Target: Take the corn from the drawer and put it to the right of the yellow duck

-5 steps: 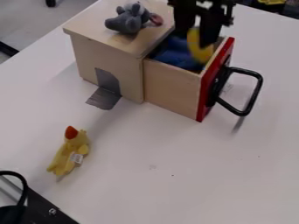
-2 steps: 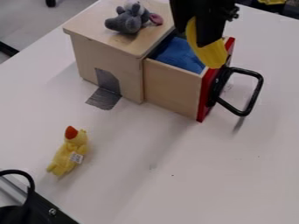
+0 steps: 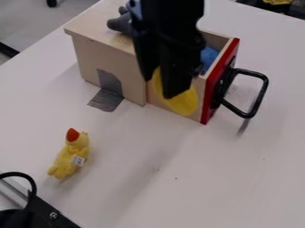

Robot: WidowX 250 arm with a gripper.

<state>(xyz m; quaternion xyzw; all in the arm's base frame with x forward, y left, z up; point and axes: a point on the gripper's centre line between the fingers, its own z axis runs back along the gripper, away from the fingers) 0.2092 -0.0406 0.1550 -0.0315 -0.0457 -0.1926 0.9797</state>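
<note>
The black gripper (image 3: 164, 87) hangs at the upper middle, in front of the wooden drawer box, shut on the yellow corn (image 3: 183, 102). The corn is tilted, its lower end pointing down and right, with part of it behind the gripper. Behind the arm, the drawer (image 3: 204, 91) stands pulled out, with blue cloth (image 3: 208, 57) inside it. At the lower left the yellow duck (image 3: 72, 153) with an orange beak lies on the white table (image 3: 179, 178).
The wooden box (image 3: 107, 53) carries a grey plush toy (image 3: 121, 23), partly covered by the arm. A black handle (image 3: 260, 93) juts from the drawer's red front (image 3: 209, 95). Black equipment with a cable (image 3: 24, 191) occupies the bottom left corner.
Out of the drawer, the corn has come up in the gripper, over the drawer's front edge, then left and down toward the camera. Duck and drawer have stayed put.
</note>
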